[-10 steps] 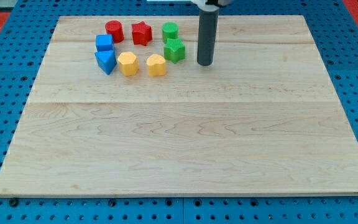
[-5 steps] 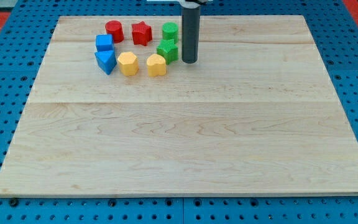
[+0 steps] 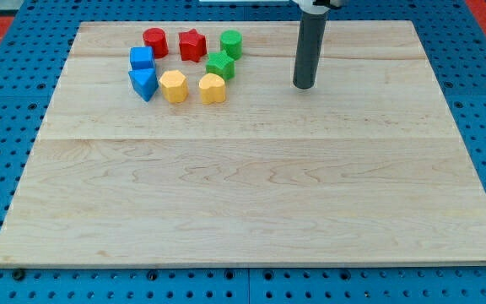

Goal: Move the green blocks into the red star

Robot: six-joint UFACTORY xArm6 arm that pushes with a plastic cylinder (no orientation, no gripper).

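Note:
The red star (image 3: pixel 192 44) lies near the view's top of the wooden board (image 3: pixel 251 203). A green cylinder (image 3: pixel 231 43) stands just to its right, a small gap apart. A green star-shaped block (image 3: pixel 219 65) sits below and between them, close to the red star's lower right. My tip (image 3: pixel 304 85) rests on the board well to the right of both green blocks, touching none of them.
A red cylinder (image 3: pixel 155 41) stands left of the red star. A blue cube (image 3: pixel 142 58) and a blue triangular block (image 3: pixel 144 83) sit at the left. Two yellow blocks (image 3: pixel 174 86) (image 3: pixel 213 88) lie below the green star.
My tip pushed the green star-shaped block leftward toward the red star, then drew away to the right. The other blocks have not moved.

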